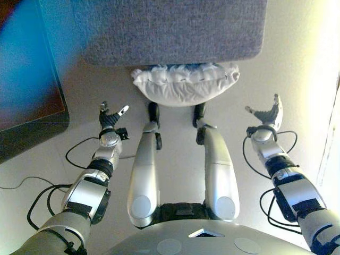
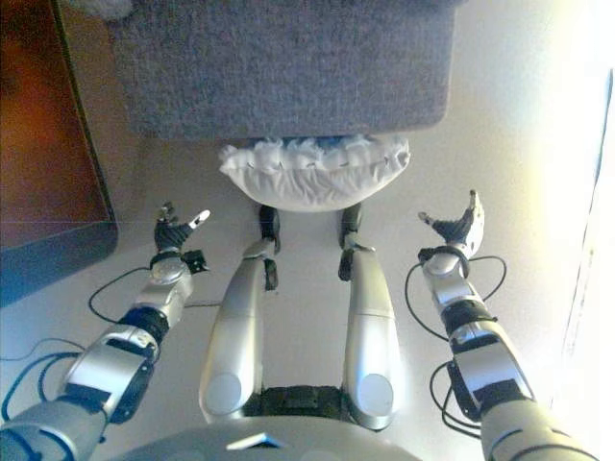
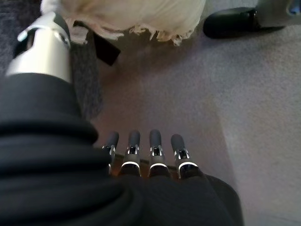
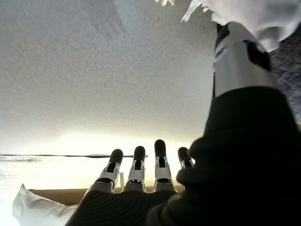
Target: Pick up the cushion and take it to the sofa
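Observation:
A white fringed cushion [image 1: 185, 83] lies on the floor against the front of the grey sofa [image 1: 170, 29], straight ahead of me. It also shows in the right eye view [image 2: 312, 173] and in the left wrist view [image 3: 141, 16]. My left hand [image 1: 110, 119] is open and empty to the left of the cushion and apart from it. My right hand [image 1: 267, 114] is open and empty to the right of the cushion, also apart. Both hands have straight fingers [image 3: 155, 150] and hold nothing.
A dark wooden cabinet [image 1: 26, 79] stands at the left beside the sofa. A bright window or door edge [image 1: 329, 106] runs down the right side. A pale cloth or bag [image 4: 33, 209] lies on the floor in the right wrist view.

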